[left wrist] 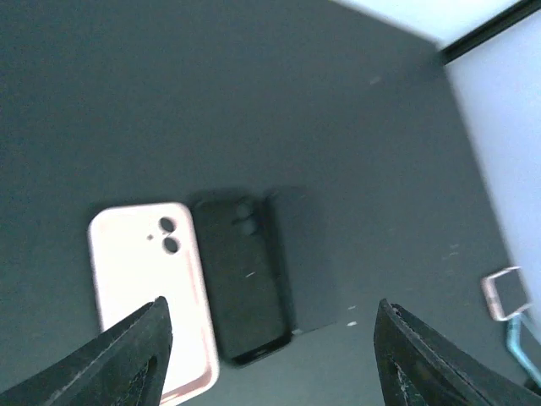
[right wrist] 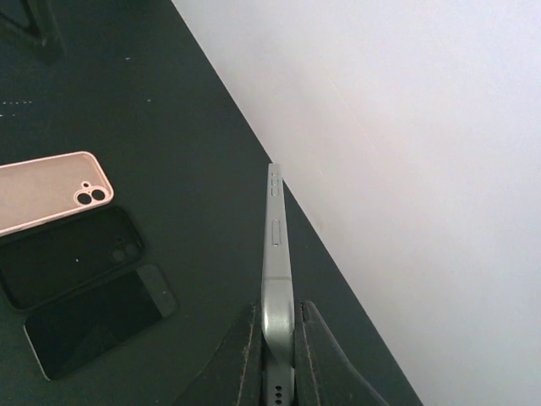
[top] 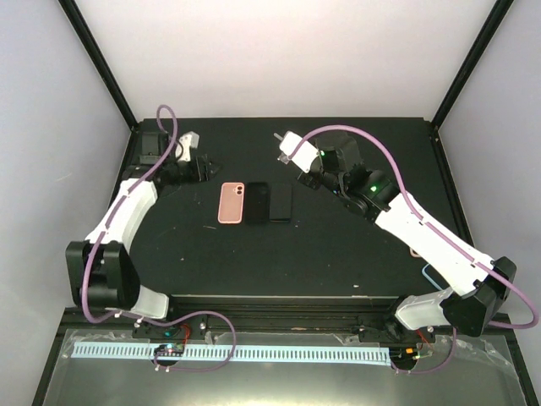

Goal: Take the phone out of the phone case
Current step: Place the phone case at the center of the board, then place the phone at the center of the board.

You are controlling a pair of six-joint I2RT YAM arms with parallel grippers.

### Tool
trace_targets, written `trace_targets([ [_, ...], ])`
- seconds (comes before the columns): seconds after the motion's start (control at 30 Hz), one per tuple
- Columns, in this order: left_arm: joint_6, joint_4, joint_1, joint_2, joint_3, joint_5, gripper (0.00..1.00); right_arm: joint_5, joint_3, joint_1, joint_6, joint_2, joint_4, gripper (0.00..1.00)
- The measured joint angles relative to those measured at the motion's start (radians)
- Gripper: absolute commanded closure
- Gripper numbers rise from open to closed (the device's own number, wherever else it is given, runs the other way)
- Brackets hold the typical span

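At the upper left of the top view the left gripper [top: 211,165] is seen with its jaws spread and nothing between them. It hangs above the table [top: 338,262], just up and left of a row of three flat things. In its own wrist view that row is framed between the two fingers.

The row lies at the centre of the top view. The pink case [top: 232,202] is on the left and the black case [top: 258,203] is touching or nearly touching it. A dark slab [top: 281,203] sits just right of that. Whether the slab is a phone or a case cannot be told.

Up and right of the row, the phone [right wrist: 275,245] is pinched at one end by the right gripper [right wrist: 278,309]. The jaws are pressed on its two faces. It is held clear of the table but still sits in its clear case, with its thin edge turned toward the wrist camera.

The removal is judged not yet done and gripping the clear case with the left gripper is judged to be the step in hand. Since only one end is gripped, the long free end can swing or slip, so a slow pull is advised. A bare patch to the right of the slab should be chosen for the later set-down. The phone should be tilted flat before contact, and the jaws parted only once it is borne by the table. The left gripper is best brought to the clear case first.
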Motion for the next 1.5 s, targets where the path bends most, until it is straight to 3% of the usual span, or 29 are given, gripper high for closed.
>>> trace_targets([
  [0.23, -0.123, 0.052, 0.000, -0.114, 0.076, 0.203, 0.30, 0.058, 0.031, 0.048, -0.083, 0.025, 0.071, 0.99],
  [0.63, -0.451, 0.259, -0.019, -0.166, 0.040, 0.444, 0.26, 0.273, -0.026, 0.220, -0.275, 0.078, 0.291, 0.99],
  [0.93, -0.637, 0.384, -0.087, -0.166, 0.009, 0.474, 0.26, 0.403, -0.168, 0.332, -0.468, 0.117, 0.504, 0.99],
  [1.23, -0.731, 0.436, -0.105, -0.159, -0.001, 0.472, 0.41, 0.513, -0.285, 0.417, -0.687, 0.139, 0.773, 0.99],
  [1.5, -0.779, 0.475, -0.106, -0.158, -0.028, 0.472, 0.44, 0.536, -0.314, 0.452, -0.824, 0.178, 0.959, 0.99],
])
